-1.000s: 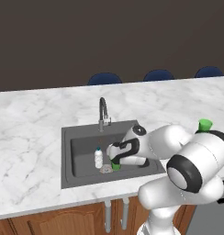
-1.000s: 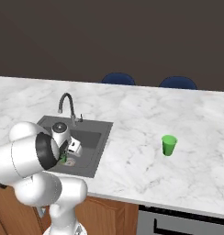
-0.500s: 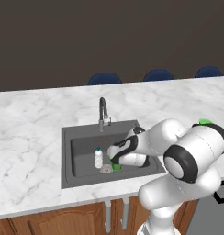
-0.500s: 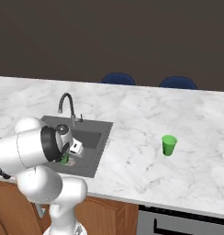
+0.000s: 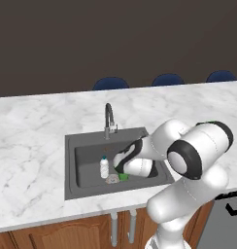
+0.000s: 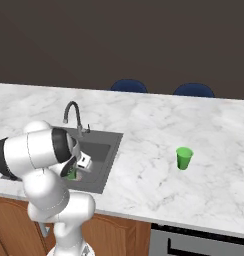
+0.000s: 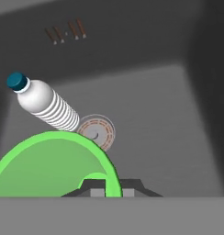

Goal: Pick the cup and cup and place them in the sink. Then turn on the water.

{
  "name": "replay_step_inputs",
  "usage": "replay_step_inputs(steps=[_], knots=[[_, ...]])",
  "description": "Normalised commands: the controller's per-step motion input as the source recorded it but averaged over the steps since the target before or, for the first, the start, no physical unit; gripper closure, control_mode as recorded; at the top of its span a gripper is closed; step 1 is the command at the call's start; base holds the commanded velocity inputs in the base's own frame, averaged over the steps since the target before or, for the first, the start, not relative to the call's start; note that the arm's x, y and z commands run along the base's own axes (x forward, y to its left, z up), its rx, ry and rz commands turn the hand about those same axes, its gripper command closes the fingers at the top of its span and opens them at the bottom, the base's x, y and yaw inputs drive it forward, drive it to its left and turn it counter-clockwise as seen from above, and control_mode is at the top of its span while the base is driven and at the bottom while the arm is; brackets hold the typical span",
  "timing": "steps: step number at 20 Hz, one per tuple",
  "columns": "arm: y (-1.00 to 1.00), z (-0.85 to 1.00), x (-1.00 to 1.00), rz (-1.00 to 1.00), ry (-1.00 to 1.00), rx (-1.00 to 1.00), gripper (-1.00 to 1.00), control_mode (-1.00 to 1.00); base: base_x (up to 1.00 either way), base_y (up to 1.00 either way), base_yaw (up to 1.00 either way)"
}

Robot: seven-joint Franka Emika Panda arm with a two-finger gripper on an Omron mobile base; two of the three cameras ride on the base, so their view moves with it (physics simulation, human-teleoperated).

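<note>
You see a matt dark grey square sink basin [image 5: 86, 160] set in smooth white marble counter [image 5: 33, 131] with grey veining, above brown wood cabinet fronts [image 5: 52, 236]. The bright green tapered cup [image 7: 49, 165] looks like smooth plain plastic, like the second green cup [image 6: 183, 158]; the small white ribbed bottle [image 7: 47, 106] has a blue cap, and the dark curved tap [image 5: 109, 119] looks metallic

The sink [image 5: 86, 146] is set into the desk [image 5: 33, 126], with the tap [image 5: 109, 119] at its back edge. Inside the basin, a bottle [image 5: 104, 167] stands left of a cup [image 5: 123, 176], the drain [image 5: 112, 179] between them. A second cup [image 6: 184, 158] stands on the desk, well apart to the sink's right. Chairs [image 5: 111, 83] line the desk's far side.
</note>
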Motion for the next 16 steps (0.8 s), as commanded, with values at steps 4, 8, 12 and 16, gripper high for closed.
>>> replay_step_inputs(steps=[4, 8, 12, 16], knots=[[-0.23, -0.13, 0.0, 0.0, 0.0, 0.0, 1.0, -1.0, 0.0, 0.0, 0.0], [-0.15, -0.12, 0.05, 0.0, 0.0, 0.0, 1.0, -1.0, 0.0, 0.0, 0.0], [0.0, -0.11, 0.2, 0.0, 0.0, 0.0, 1.0, -1.0, 0.0, 0.0, 0.0], [0.0, -0.14, 0.29, 0.0, 0.0, 0.0, 1.0, -1.0, 0.0, 0.0, 0.0]])
